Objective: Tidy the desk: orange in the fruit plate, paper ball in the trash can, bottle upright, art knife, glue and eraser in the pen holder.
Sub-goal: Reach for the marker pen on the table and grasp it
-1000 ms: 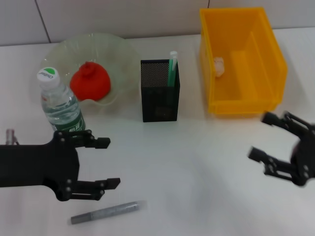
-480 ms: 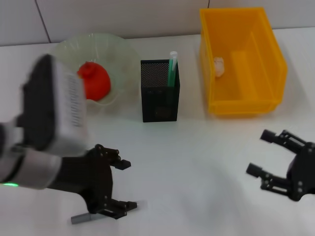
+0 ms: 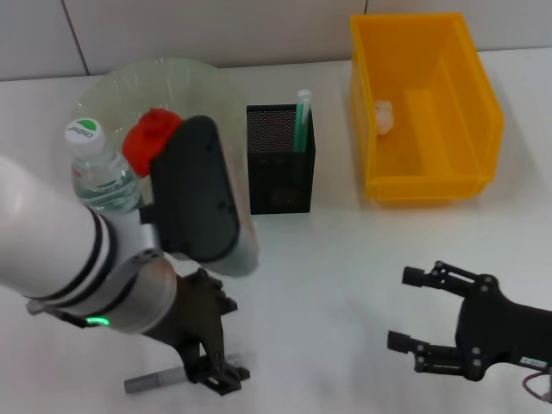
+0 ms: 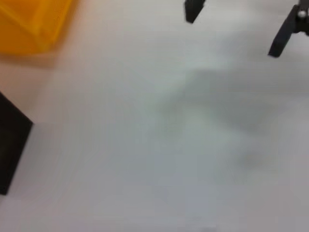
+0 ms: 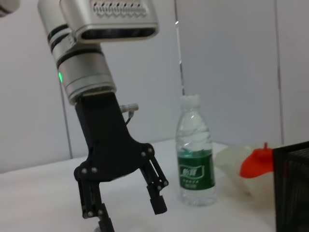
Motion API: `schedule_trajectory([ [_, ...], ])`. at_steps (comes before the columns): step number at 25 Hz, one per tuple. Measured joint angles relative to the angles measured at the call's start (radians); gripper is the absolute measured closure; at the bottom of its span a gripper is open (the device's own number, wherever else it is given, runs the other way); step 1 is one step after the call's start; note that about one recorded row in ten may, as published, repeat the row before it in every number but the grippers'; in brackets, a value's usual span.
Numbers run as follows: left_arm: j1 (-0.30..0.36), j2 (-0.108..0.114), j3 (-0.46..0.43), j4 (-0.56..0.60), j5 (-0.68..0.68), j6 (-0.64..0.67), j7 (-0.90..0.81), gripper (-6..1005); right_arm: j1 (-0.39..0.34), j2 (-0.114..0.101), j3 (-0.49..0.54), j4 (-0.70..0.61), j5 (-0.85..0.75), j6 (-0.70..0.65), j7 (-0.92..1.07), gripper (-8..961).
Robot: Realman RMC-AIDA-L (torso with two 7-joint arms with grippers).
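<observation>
Knife [image 3: 155,379] flat on the surface, near edge | our left hand [image 3: 220,369] points down at a tilt over it, fingers spread to straddle it | right hand [image 3: 423,319] open, idle, well apart | pen holder [image 3: 280,159] waits beyond; orange [image 3: 148,138] in fruit plate [image 3: 121,82], bottle [image 3: 99,168] upright

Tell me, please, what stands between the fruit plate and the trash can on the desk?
In the head view, the pen holder stands between the fruit plate and the trash can, holding a green stick; bare desk lies either side of it.
</observation>
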Motion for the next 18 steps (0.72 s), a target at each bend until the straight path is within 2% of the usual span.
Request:
schedule_trajectory([
  [7, -0.028, -0.004, 0.069, -0.024, 0.058, 0.007, -0.094, 215, 0.034, 0.002, 0.000, -0.010, -0.035, 0.014, 0.030, 119],
  [18, -0.032, -0.006, 0.093, -0.031, 0.064, 0.002, -0.119, 216, 0.052, 0.008, -0.003, -0.006, -0.052, 0.051, 0.043, 119],
])
